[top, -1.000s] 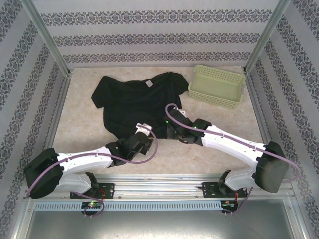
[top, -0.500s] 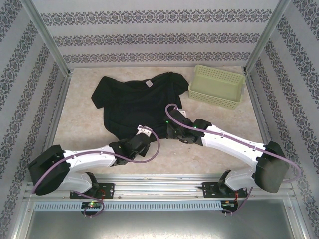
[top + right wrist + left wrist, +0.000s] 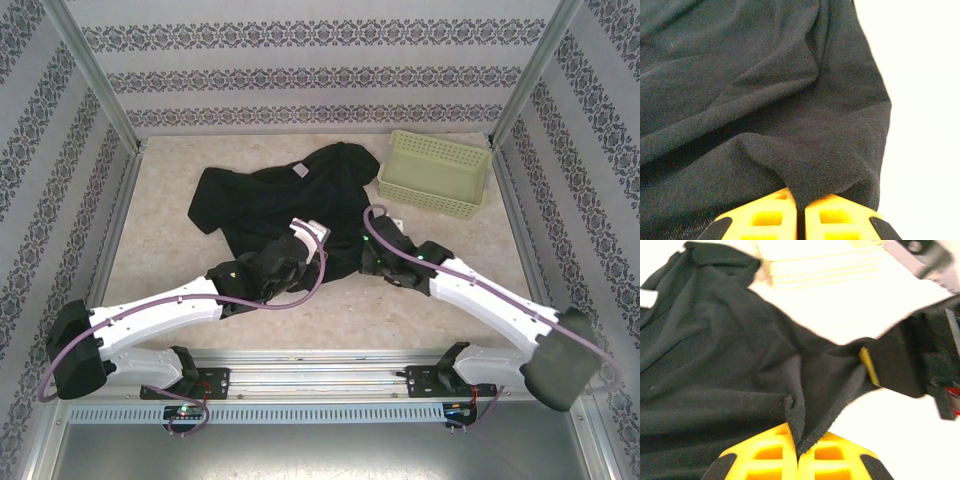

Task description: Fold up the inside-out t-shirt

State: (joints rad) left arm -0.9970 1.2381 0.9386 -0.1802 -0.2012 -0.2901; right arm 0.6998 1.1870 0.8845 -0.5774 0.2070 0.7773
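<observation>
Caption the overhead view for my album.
Left gripper and right gripper pinch the black t-shirt near a green basket.

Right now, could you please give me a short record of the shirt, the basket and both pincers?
shirt: black t-shirt, bunched on the table, white tag showing
left pincer: shut on the shirt's near edge
right pincer: shut on the shirt's near edge
basket: pale green basket, far right, beside the shirt

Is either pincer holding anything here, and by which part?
Both. The left pincer and the right pincer are each shut on a pinched fold of the black t-shirt along its near edge.
</observation>
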